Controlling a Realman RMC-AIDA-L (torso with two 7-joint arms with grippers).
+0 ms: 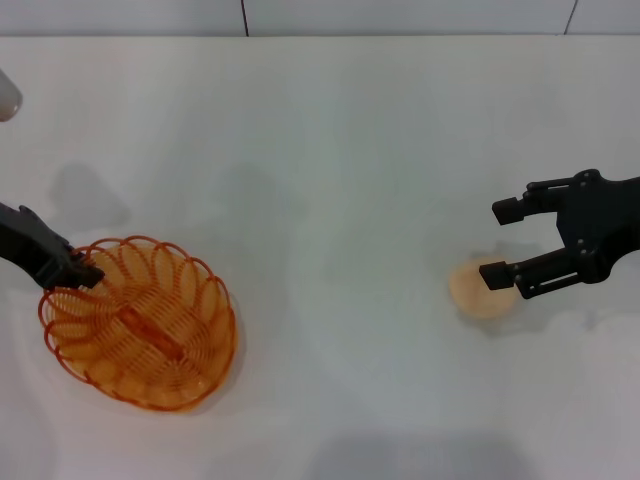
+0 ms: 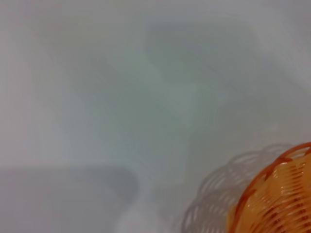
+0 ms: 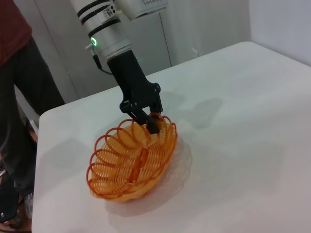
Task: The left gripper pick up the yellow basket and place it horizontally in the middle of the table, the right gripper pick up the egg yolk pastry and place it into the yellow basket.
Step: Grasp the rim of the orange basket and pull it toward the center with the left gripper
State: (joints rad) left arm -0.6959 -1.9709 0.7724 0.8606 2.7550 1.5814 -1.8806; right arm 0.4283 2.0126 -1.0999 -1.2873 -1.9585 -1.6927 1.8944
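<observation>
The yellow basket (image 1: pixel 140 325) is at the left front of the white table (image 1: pixel 330 150). My left gripper (image 1: pixel 85 272) is shut on the basket's far left rim. In the right wrist view the same gripper (image 3: pixel 149 122) pinches the rim of the basket (image 3: pixel 131 162), and that end sits slightly raised. The left wrist view shows only a part of the basket (image 2: pixel 277 199) and its shadow. The egg yolk pastry (image 1: pixel 478 292) lies on the table at the right. My right gripper (image 1: pixel 500 243) is open, well above and beside the pastry, with one finger over its edge.
A white part of my left arm shows at the left edge of the head view. In the right wrist view a person in a red top (image 3: pixel 17 53) stands beyond the table's corner (image 3: pixel 46 116). Grey wall panels lie behind the table.
</observation>
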